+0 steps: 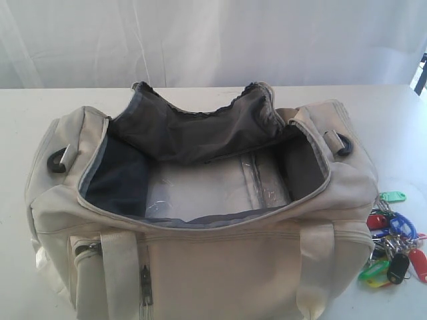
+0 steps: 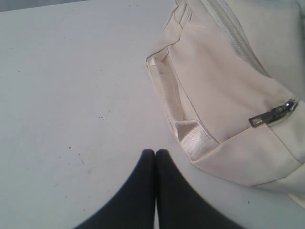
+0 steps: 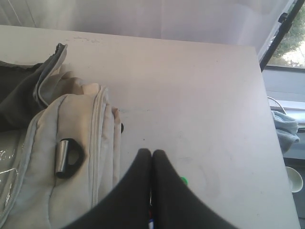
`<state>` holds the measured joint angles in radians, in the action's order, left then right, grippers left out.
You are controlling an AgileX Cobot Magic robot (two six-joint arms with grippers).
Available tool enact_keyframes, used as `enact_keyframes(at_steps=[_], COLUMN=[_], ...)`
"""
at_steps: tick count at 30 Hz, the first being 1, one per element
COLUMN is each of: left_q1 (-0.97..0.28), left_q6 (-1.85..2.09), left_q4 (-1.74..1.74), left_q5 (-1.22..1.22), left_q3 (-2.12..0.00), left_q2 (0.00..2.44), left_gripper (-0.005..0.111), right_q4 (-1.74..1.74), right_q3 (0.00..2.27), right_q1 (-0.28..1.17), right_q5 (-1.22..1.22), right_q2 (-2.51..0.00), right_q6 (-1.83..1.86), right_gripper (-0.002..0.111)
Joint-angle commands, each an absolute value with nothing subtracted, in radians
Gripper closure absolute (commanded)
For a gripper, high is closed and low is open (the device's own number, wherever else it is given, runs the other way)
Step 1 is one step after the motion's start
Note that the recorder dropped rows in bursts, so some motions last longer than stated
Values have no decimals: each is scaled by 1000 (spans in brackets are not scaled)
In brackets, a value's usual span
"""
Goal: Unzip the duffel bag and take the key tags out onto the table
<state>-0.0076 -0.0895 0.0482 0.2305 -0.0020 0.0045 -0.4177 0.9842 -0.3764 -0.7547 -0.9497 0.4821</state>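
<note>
The duffel bag (image 1: 200, 267) sits in the middle of the bench (image 1: 27, 113), taking up most of the near side. Its main zip is fully undone and the mouth gapes wide, with the dark lining (image 1: 193, 133) folded back on the far side. Inside, only a clear plastic sheet (image 1: 200, 193) shows on the bag floor. The key tags (image 1: 393, 247) lie in a bunch on the bench just beside the bag's right end.

Neither arm appears in the exterior view. In its wrist view the left gripper (image 2: 156, 152) has its fingers almost closed, hanging over bare bench near the bag's left end pocket and a zipper pull (image 2: 271, 114). The right gripper (image 3: 151, 152) is closed and empty, above the bench by the bag's right end, with flecks of green and other colours peeking from under it.

The tags are probably light and loose, their plastic smooth and likely to slip or swing on the rings. A pinch where the metal rings gather would likely carry the whole bunch. The bag is soft fabric that sags and yields, so its webbing handle (image 1: 123, 273) gives the firmest hold.
</note>
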Motion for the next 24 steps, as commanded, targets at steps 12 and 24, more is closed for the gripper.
enact_keyframes(at_steps=[12, 24], left_q1=[-5, -5], left_q6=[-98, -98], left_q4=[49, 49], left_q5=[230, 232], left_q3=[0, 0], left_q2=[0, 0], left_gripper=[107, 107], right_q4=[-421, -433], right_q3=[987, 987], right_q1=[-319, -134], right_q5=[-753, -753], right_q2=[-945, -495], right_q6=[493, 482], right_gripper=[108, 108])
